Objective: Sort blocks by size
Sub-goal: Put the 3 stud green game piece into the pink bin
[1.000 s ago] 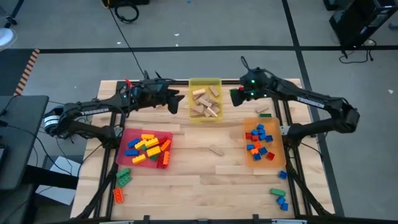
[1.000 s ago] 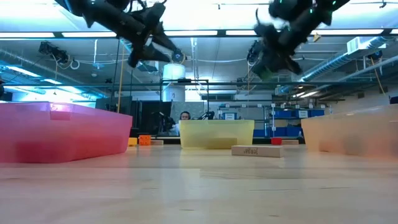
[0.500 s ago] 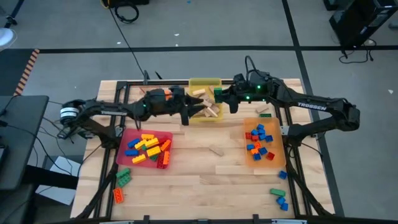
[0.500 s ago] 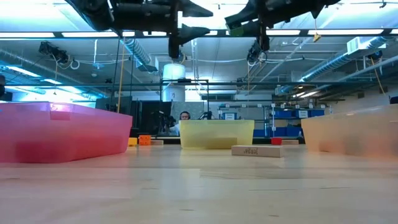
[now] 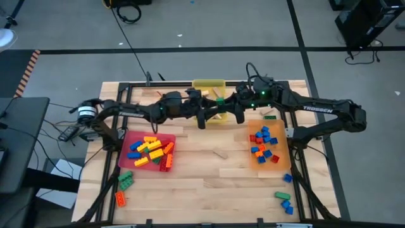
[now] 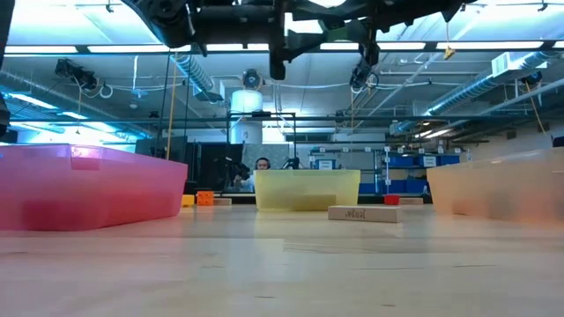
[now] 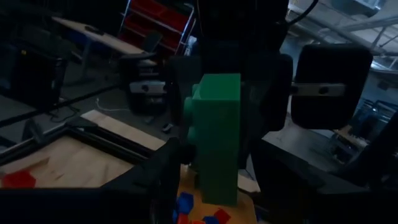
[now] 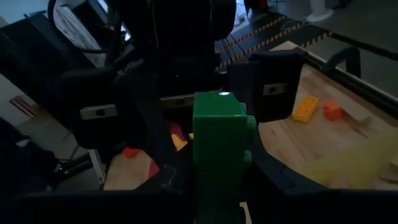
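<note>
Above the yellow tray [image 5: 208, 84], the right claw [image 8: 217, 155] pinches a green brick [image 8: 219, 143]; the left claw [image 7: 214, 162] seemingly brackets it too. Light, rigid, slick: grip flat sides.

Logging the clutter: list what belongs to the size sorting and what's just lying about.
Job: green brick, in right gripper above yellow tray; left gripper beside it; long bricks in red tray; short bricks in orange tray; loose wooden block.
Lying about: floor cable; striped tape.

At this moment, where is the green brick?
The green brick is in the air over the yellow tray at the table's far middle, between the left tool and right tool.
</note>
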Tool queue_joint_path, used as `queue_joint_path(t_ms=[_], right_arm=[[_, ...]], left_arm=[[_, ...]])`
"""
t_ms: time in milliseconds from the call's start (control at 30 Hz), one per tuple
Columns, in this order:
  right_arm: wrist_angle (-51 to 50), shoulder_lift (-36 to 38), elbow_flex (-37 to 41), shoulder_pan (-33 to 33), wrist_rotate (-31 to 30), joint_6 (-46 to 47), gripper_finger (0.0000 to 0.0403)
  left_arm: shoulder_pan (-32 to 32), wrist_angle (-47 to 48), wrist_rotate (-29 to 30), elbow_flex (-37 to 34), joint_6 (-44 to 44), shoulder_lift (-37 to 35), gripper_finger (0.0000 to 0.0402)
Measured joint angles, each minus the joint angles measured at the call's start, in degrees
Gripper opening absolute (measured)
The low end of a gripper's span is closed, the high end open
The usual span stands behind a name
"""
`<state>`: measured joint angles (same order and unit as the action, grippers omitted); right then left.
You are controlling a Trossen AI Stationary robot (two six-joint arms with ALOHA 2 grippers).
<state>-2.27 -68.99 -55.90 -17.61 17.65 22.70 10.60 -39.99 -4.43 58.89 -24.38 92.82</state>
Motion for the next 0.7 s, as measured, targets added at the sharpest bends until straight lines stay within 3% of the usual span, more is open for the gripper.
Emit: queue_joint_path(t_ms=[700], right_arm=[[0.22,2.69,0.04,-2.12,1.24,-1.47,0.0107]], left_arm=[[-0.27,0.43,-1.68,1.45,-0.23,0.78,0.0202]])
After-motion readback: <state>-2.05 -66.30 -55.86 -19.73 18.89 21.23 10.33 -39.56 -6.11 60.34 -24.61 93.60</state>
